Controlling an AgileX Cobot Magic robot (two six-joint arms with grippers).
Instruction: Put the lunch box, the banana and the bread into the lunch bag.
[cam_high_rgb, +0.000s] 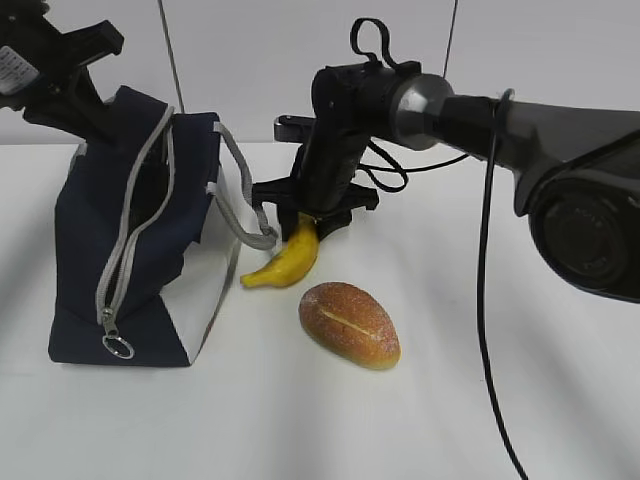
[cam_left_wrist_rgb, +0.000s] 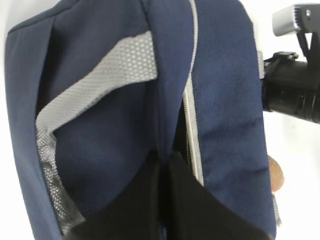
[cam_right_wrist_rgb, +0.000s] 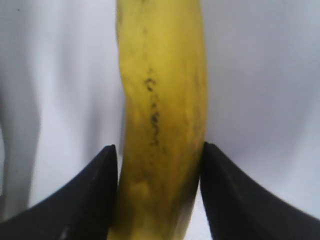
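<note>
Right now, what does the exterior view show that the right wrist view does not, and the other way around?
Only the exterior view shows the bag standing with its zipper open, the left gripper at its top edge, and the bread lying on the table.

Only the right wrist view shows the right gripper from close up, both fingers pressed against the banana's sides, and the dark specks on its peel.

Both show the banana and the white table. The lunch box does not appear in the exterior view.

I count one banana (cam_high_rgb: 286, 261) at the centre of the frame, one bread roll (cam_high_rgb: 349, 324) just below and right of it, and one navy lunch bag (cam_high_rgb: 140, 240) at the left. My two grippers are both in frame: my left gripper (cam_high_rgb: 60, 75) at the upper left, my right gripper (cam_high_rgb: 312, 215) at the centre.
</note>
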